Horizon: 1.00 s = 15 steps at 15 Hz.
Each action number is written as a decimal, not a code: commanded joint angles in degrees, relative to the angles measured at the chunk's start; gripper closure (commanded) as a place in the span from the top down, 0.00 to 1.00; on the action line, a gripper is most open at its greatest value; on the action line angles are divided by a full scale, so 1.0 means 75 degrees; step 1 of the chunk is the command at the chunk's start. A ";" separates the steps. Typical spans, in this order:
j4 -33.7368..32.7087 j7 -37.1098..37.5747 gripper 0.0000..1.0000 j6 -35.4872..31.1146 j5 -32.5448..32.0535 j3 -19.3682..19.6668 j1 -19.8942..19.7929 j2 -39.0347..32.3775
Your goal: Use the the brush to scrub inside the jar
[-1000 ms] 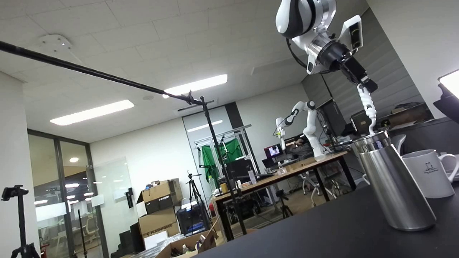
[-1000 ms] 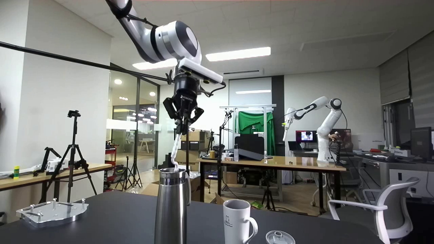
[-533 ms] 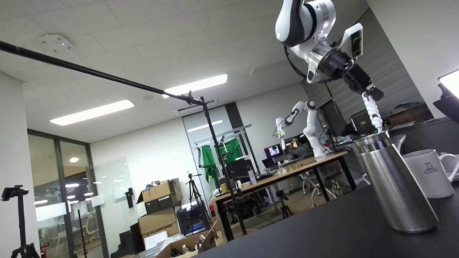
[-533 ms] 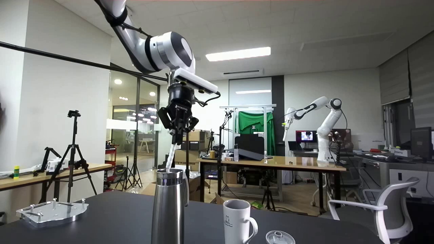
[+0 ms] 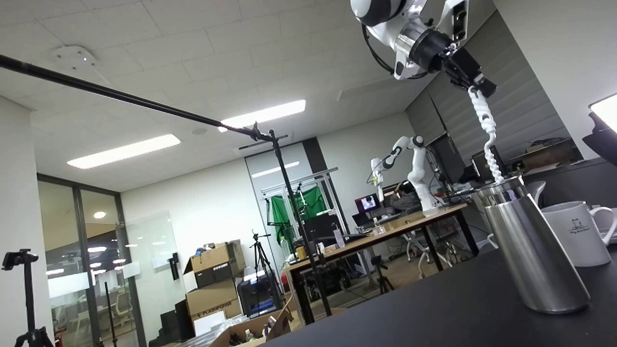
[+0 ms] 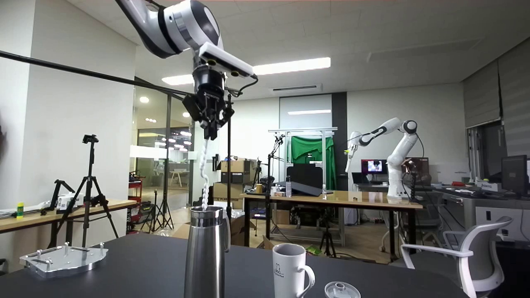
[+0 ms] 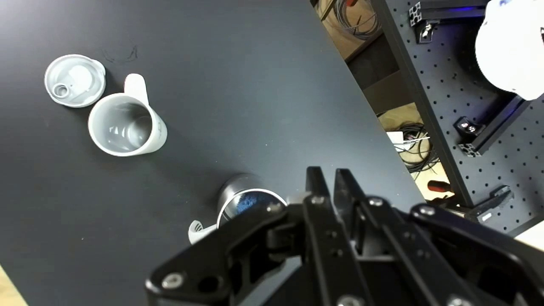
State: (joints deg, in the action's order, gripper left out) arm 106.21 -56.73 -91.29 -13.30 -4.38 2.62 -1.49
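The jar is a tall brushed-metal cylinder standing on the dark table in both exterior views (image 5: pixel 535 255) (image 6: pixel 205 256). In the wrist view the jar (image 7: pixel 236 187) is partly hidden by the gripper. The brush has a white twisted handle (image 5: pixel 487 123) (image 6: pixel 203 159) that runs down into the jar's mouth. Its blue bristles (image 7: pixel 248 203) show inside the jar in the wrist view. My gripper (image 5: pixel 484 89) (image 6: pixel 210 134) is shut on the handle's top, well above the rim. In the wrist view the fingertips (image 7: pixel 329 174) are close together with a narrow gap; the gripped part is hidden.
A white mug (image 5: pixel 576 233) (image 6: pixel 287 269) (image 7: pixel 127 123) stands near the jar. A translucent lid (image 6: pixel 341 290) (image 7: pixel 75 80) lies by the mug. A metal plate with pegs (image 6: pixel 64 260) is on the table. A perforated bench (image 7: pixel 501 170) lies past the table's edge in the wrist view.
The gripper first moved down toward the jar, then rose higher than before, so more of the handle shows above the rim. The jar shifted slightly early on, then stayed still.
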 commanded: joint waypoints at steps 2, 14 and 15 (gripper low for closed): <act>0.0187 -0.0039 0.03 -0.0136 0.0208 0.0083 0.0031 0.0439; 0.0532 0.0313 0.03 -0.0386 -0.0263 0.0195 -0.0032 -0.0256; 0.0470 0.0288 0.03 -0.0249 -0.0436 0.0168 -0.0002 -0.0230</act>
State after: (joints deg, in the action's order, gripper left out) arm 111.70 -56.29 -96.68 -12.92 -2.58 1.87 -3.81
